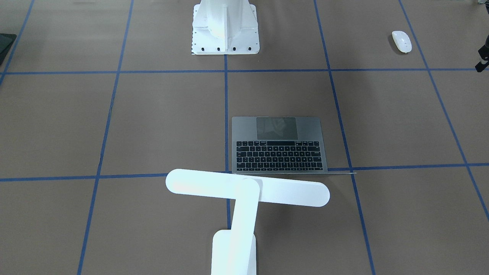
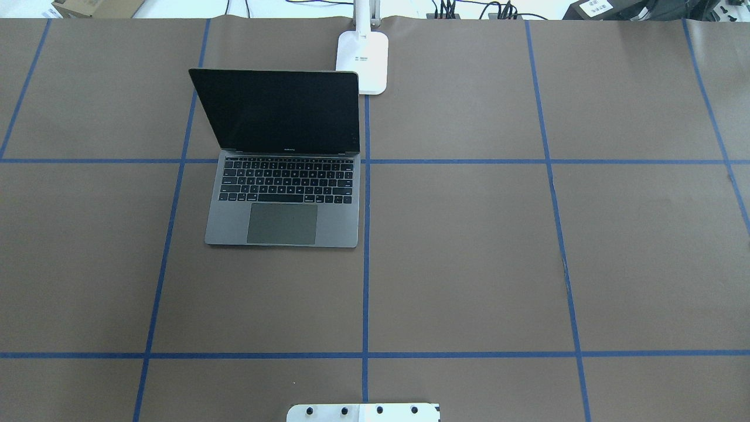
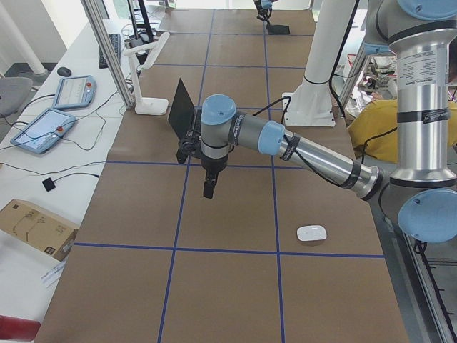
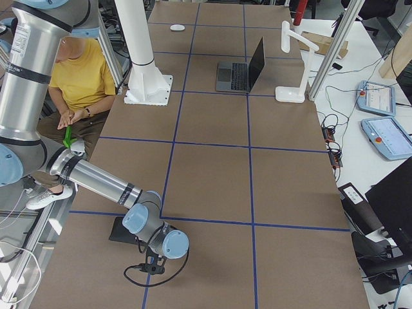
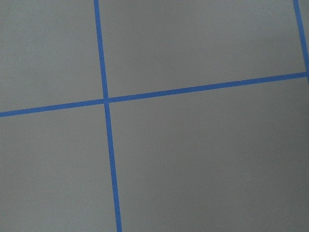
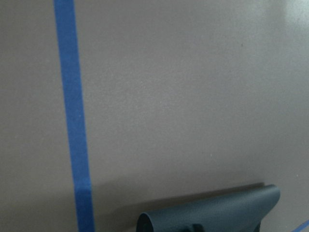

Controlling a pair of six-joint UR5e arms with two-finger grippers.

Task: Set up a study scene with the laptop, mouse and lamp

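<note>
Slim grey metal laptop [image 2: 281,199], one: open, just in front of the lamp. White T-shaped desk lamp [image 1: 244,191], one: upright at the table's far edge. I judge both placed. Small white oval mouse [image 1: 401,41], one: well apart from the laptop, not yet brought over. Left gripper [image 3: 208,187] and right gripper [image 4: 153,265], one each: the left one's jaws stand open; I cannot tell how the right one's stand.
</note>
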